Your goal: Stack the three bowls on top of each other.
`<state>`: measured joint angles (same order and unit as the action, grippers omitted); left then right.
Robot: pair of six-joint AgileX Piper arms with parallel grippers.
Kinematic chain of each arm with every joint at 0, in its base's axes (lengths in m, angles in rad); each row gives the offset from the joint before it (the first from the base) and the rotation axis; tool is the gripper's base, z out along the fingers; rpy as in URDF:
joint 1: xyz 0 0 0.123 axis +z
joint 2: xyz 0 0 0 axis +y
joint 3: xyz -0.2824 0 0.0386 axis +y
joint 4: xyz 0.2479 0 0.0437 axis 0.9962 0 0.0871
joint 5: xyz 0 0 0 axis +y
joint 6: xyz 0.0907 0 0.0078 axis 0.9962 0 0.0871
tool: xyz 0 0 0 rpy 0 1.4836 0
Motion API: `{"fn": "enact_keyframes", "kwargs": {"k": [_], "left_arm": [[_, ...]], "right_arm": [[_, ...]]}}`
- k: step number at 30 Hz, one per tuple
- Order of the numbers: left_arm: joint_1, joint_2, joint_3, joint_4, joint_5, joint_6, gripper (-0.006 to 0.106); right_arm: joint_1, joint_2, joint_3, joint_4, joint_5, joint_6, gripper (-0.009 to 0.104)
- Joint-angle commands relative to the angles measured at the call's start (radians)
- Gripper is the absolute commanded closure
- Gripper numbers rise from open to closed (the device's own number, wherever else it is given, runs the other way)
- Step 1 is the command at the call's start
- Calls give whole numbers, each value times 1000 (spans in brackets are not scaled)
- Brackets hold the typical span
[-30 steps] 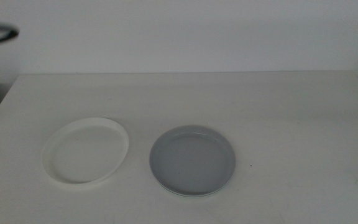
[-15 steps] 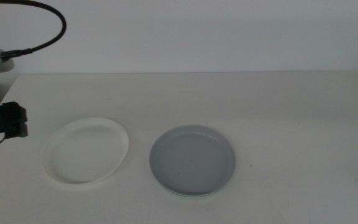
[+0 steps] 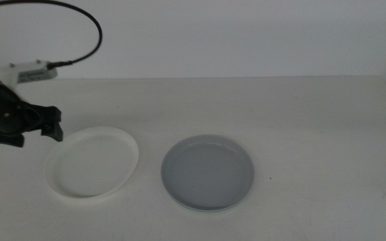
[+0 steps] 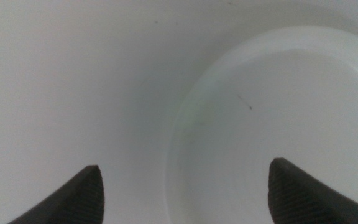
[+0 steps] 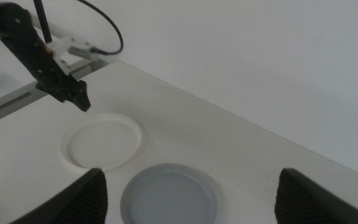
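The white bowl [image 3: 92,162] lies left of centre on the table. Beside it on the right lies the grey bowl [image 3: 208,173], with a paler rim peeking out under its near edge. My left gripper [image 3: 57,124] hovers open at the white bowl's far left rim. In the left wrist view its jaws stand wide apart [image 4: 185,168], straddling the rim of the white bowl [image 4: 291,112]. My right gripper [image 5: 191,174] is open and empty, held high and back from the table. From there I see the white bowl [image 5: 101,142], the grey bowl [image 5: 169,199] and the left gripper [image 5: 76,94].
The white table [image 3: 300,114] stretches bare to the right and behind the bowls. A black cable [image 3: 94,27] arcs above the left arm. A plain wall stands behind the table's far edge.
My left arm has come in from the left edge and moved right, up to the white bowl's rim. Both bowls have stayed where they were.
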<state>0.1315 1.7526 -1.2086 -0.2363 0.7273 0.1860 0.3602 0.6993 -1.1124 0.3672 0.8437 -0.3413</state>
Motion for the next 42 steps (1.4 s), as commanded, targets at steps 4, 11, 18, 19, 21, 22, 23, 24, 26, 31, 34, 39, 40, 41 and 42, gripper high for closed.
{"fn": "enact_keyframes", "kwargs": {"k": [4, 11, 18, 19, 21, 22, 23, 24, 26, 31, 34, 39, 40, 41, 42], "left_arm": [[2, 44, -58, -42, -44, 32, 12], [2, 114, -58, -52, -64, 40, 25], [2, 147, -58, -72, -54, 42, 66], [4, 147, -58, -68, -56, 45, 73], [9, 141, -58, -68, -57, 45, 91], [10, 139, -58, -66, -57, 45, 99], [10, 137, -58, -58, -57, 49, 100], [14, 133, -58, -54, -51, 49, 100], [19, 118, -58, -68, -20, 49, 100], [15, 0, -58, -101, 52, 47, 100], [-11, -102, -58, -137, 96, 42, 100], [-169, -156, -81, -143, 99, 3, 100], [-209, -148, -93, -143, 102, -15, 100], [-242, -140, -103, -143, 103, -29, 100], [-283, -127, -115, -143, 103, -41, 100]], "right_arm": [[-8, 1, -32, 9, -74, -13, 10], [-8, 1, -32, 8, -74, -13, 10], [-8, 1, -32, 9, -74, -13, 10], [-8, 1, -32, 9, -74, -13, 10], [-8, 1, -32, 9, -74, -13, 10], [-8, 1, -32, 9, -74, -13, 10], [-8, 1, -32, 9, -74, -13, 10], [-8, 1, -32, 9, -74, -13, 10], [-8, 1, -32, 9, -74, -13, 10], [-8, 1, -32, 8, -74, -13, 10], [-8, 1, -32, 9, -74, -13, 10], [-8, 1, -32, 9, -74, -13, 10], [-8, 1, -32, 9, -74, -13, 10], [-8, 1, -32, 9, -74, -13, 10], [-8, 1, -32, 9, -74, -13, 10]]}}
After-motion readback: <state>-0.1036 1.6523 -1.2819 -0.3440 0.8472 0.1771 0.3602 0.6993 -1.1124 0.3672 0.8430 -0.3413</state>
